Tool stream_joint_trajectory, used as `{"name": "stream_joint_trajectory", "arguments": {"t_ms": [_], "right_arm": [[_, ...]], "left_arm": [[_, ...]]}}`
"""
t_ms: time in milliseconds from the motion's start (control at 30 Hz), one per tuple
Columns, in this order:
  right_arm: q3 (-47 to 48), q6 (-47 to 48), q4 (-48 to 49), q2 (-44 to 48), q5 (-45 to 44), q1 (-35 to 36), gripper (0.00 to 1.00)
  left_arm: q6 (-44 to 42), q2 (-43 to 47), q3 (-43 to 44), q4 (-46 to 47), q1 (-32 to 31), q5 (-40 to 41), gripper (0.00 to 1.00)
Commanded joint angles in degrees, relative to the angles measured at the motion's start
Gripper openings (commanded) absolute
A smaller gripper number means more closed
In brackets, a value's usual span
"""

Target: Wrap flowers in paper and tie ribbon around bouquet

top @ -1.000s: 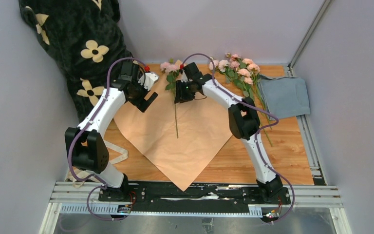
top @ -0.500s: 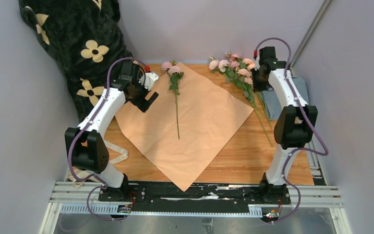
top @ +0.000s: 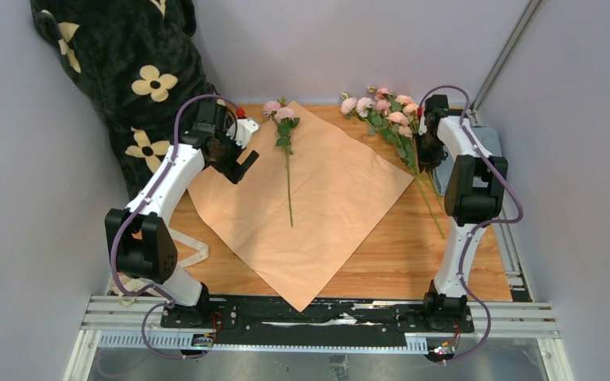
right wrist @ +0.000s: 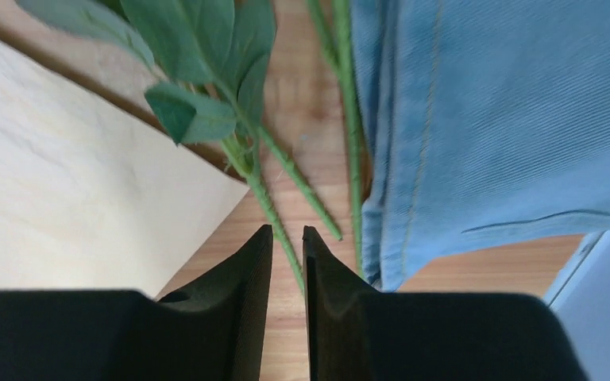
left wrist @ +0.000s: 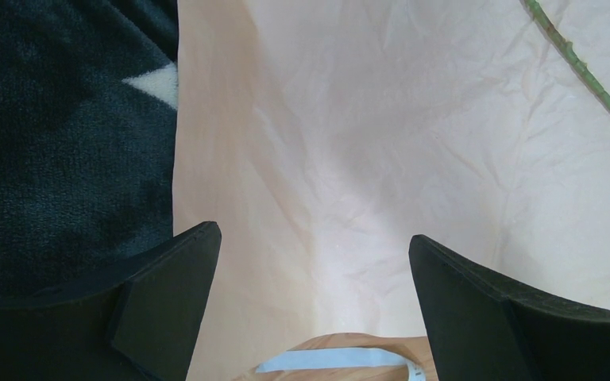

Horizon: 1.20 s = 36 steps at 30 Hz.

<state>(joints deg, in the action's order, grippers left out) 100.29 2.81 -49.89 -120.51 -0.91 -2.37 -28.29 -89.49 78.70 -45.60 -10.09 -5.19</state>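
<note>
The paper (top: 310, 214) lies peach face up as a diamond on the wooden table. One of the flowers (top: 287, 159) lies on it, its blooms toward the back. The other flowers (top: 385, 111) lie in a bunch at the back right, off the paper. My right gripper (right wrist: 287, 230) points down over their stems by the paper's right corner. Its jaws stand close together but apart, with one green stem (right wrist: 266, 198) running into the narrow gap. My left gripper (left wrist: 314, 238) hangs wide open over the paper's left edge (left wrist: 365, 143), holding nothing. The ribbon (top: 194, 254) loops at the table's left side.
A black plush blanket (top: 127, 71) with cream flower prints is heaped at the back left, touching the paper's left edge. A folded blue-grey cloth (right wrist: 492, 119) lies right of the stems, partly hidden under the right arm. Grey walls close in on both sides.
My right arm has swung from the single flower on the paper over to the bunch at the right. The left arm has not moved.
</note>
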Motion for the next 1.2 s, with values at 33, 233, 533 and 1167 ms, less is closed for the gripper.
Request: {"name": "stream_joint_trajectory", "arguments": {"t_ms": [33,233,533,1167], "right_arm": [[6.1,1.8,4.1,-3.0,-5.0,-0.6,0.21],[12.8,3.2,3.9,-8.9,-4.4,-0.6,0.25],[19.2,6.7,3.3,-14.7,-9.6,-0.6,0.24],[21.9,9.2,4.2,-17.4,4.8,-0.6,0.21]], "left_arm": [[0.5,0.8,-0.7,-0.3,0.2,-0.8,1.00],[0.1,0.6,-0.7,-0.2,0.2,-0.2,1.00],[0.4,0.0,-1.0,-0.3,0.2,-0.9,1.00],[0.6,-0.3,-0.8,-0.4,0.2,-1.5,1.00]]}}
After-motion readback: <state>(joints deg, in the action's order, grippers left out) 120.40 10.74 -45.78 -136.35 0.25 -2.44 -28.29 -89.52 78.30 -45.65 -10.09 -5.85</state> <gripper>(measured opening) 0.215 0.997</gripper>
